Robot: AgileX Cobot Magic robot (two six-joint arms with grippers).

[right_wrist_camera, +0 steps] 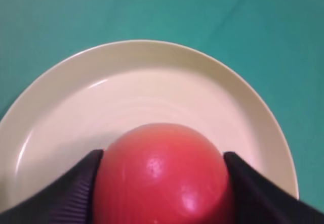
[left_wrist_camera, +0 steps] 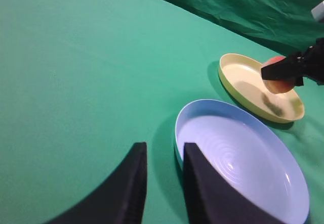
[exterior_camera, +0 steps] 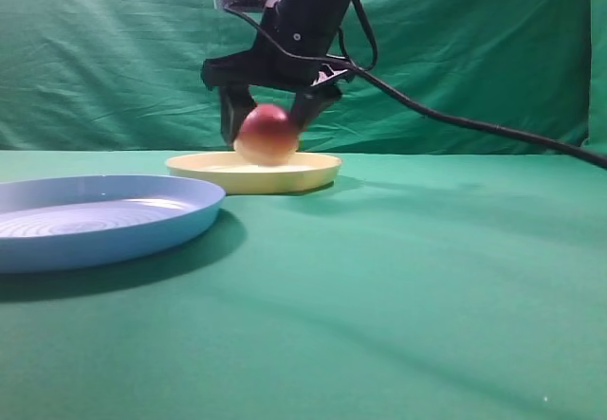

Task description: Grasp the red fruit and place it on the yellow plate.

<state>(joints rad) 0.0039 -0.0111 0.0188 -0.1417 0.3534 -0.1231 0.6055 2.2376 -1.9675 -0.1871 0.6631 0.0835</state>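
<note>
Red fruit (exterior_camera: 266,134): smooth, deep red above, paler at the base; clamped between the two black fingers (exterior_camera: 230,113) of the right gripper (exterior_camera: 268,121), one finger on each side. Position: above the middle of the yellow plate (exterior_camera: 313,171); whether it touches the plate cannot be told.

Yellow plate: shallow, round, low flared rim; on the green table (exterior_camera: 427,278), towards the back.

Light blue plate (exterior_camera: 161,221): larger, concentric rings in its floor; just beside the yellow plate, nearer the camera in the exterior view.

Left gripper (left_wrist_camera: 163,183): apart from both plates' contents, fingers narrowly parted, nothing between them, above the table near the blue plate's rim.

Backdrop: green cloth (exterior_camera: 474,50).
</note>
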